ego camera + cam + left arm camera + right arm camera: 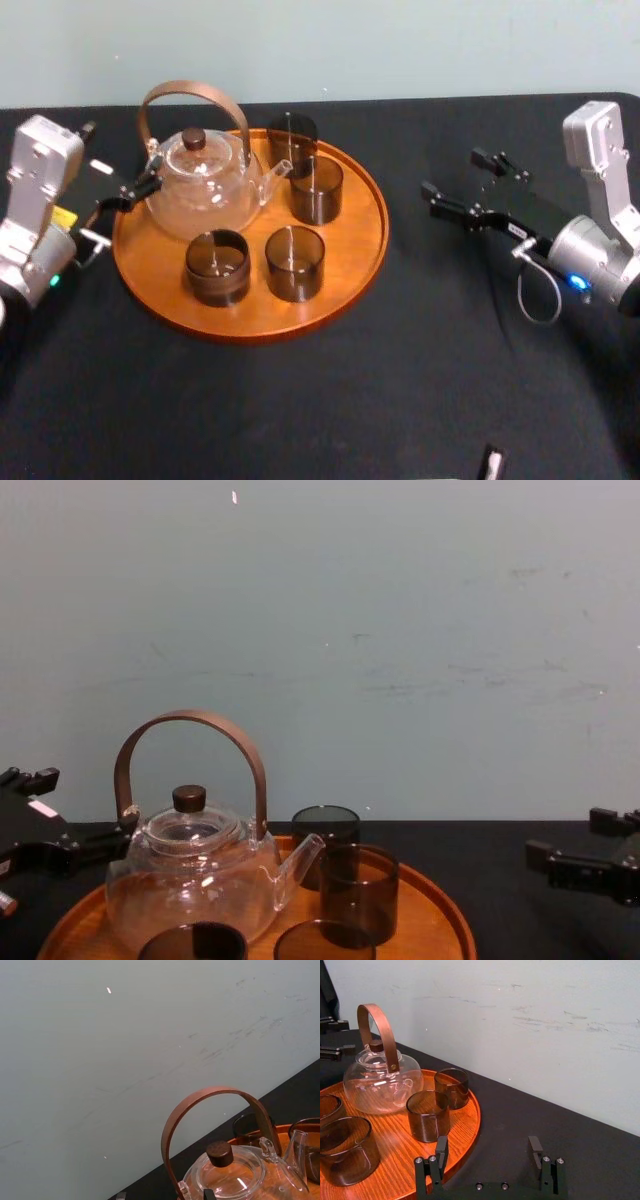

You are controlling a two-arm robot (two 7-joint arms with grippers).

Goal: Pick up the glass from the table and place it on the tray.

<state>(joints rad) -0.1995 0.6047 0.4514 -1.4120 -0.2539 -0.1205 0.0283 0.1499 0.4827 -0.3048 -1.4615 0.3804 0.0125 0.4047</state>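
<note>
The round orange-brown tray point(352, 240) lies left of centre on the black table point(450, 340). Several dark smoked glasses stand upright on it: one at the back point(292, 137), one beside it point(317, 187), and two at the front point(294, 262) point(217, 266). Every glass I see is on the tray. My right gripper point(458, 180) hovers to the right of the tray, open and holding nothing; the right wrist view shows it point(488, 1147) just off the tray's rim point(475, 1110). My left gripper point(105, 170) is open at the tray's left edge.
A clear glass teapot point(200, 185) with a tall brown hoop handle stands on the left half of the tray, close to my left gripper. A small dark object point(492, 462) lies at the table's front edge. A pale wall point(400, 630) rises behind the table.
</note>
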